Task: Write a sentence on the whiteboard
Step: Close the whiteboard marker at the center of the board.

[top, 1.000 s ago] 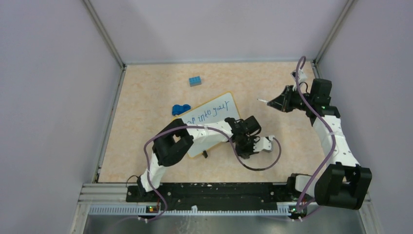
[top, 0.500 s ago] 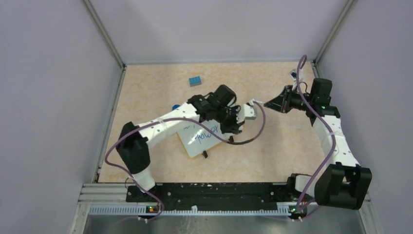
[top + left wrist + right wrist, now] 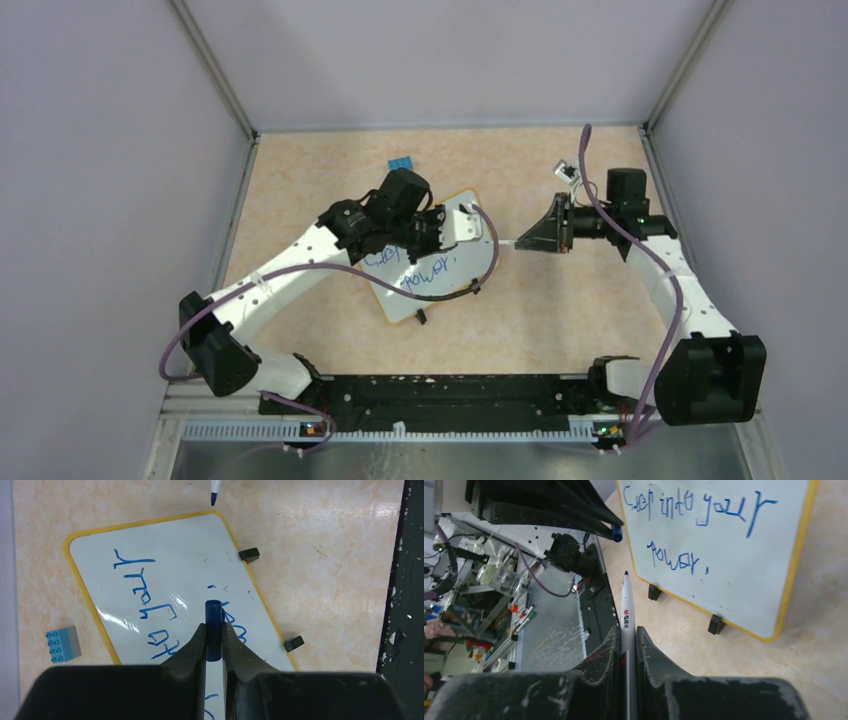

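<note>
Clamping a short blue cap (image 3: 213, 611), the left gripper (image 3: 214, 628) hangs over the whiteboard (image 3: 165, 575). The cap is a smooth plastic cylinder, and its lower end is visible between the black tapered fingers.

The right gripper (image 3: 626, 630) is clenched on the marker (image 3: 626, 607), which has a slim white barrel, small red-and-black print and a dark blue tip. Its rear is cut off inside the jaws. The tip sits just off the board's rim, over the bare table (image 3: 560, 300), a beige mottled stone-look surface.

The whiteboard is flat and glossy white with rounded corners and a thin yellow rim. It lies askew, left of the table's centre. Two black clip feet (image 3: 249, 555) stick out from one long edge.

The sentence (image 3: 694, 505) is thin blue scrawl in two lines, "into your" over "power."; the first word is hard to read. In the top view the left arm covers the board's far part.

A blue studded brick (image 3: 401, 162) sits near the table's far edge.
</note>
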Available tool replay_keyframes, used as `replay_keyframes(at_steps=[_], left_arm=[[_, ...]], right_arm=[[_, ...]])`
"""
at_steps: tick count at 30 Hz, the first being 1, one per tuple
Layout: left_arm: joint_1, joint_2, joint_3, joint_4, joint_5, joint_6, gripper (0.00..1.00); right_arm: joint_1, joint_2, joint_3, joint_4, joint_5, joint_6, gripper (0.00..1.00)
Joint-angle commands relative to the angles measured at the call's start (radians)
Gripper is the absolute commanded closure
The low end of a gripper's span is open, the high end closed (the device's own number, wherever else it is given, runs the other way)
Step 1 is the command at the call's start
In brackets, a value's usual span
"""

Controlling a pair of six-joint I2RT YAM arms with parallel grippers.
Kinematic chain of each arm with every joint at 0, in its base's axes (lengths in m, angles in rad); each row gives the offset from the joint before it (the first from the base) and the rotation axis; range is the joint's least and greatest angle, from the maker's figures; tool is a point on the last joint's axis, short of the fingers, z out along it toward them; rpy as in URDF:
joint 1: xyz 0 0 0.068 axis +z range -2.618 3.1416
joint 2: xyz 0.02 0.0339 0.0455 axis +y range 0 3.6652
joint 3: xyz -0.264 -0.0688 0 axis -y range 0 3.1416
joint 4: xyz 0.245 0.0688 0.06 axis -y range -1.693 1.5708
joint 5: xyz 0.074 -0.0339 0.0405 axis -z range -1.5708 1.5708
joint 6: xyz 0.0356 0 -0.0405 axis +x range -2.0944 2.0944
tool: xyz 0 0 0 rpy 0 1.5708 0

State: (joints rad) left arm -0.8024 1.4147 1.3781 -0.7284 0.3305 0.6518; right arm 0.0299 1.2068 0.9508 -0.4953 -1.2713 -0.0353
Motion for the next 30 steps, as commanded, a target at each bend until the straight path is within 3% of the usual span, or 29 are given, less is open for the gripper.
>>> replay_keyframes(at_steps=[1,13,30], left_arm=[[-0.001,-0.042,-0.022,-0.040,0.021,0.043,1.00],[-0.003,-0.035,-0.014,-0.038,0.095,0.053,1.00],[-0.013,-0.025,0.006,-0.052,0.166,0.060,1.00]], right_arm=[[0.072,0.001,0.012,0.006,-0.043,-0.029,1.00],[0.194,0.031,0.023,0.004,-0.010,-0.034,1.00],[0.225,0.035,0.030,0.023,0.012,-0.018,1.00]])
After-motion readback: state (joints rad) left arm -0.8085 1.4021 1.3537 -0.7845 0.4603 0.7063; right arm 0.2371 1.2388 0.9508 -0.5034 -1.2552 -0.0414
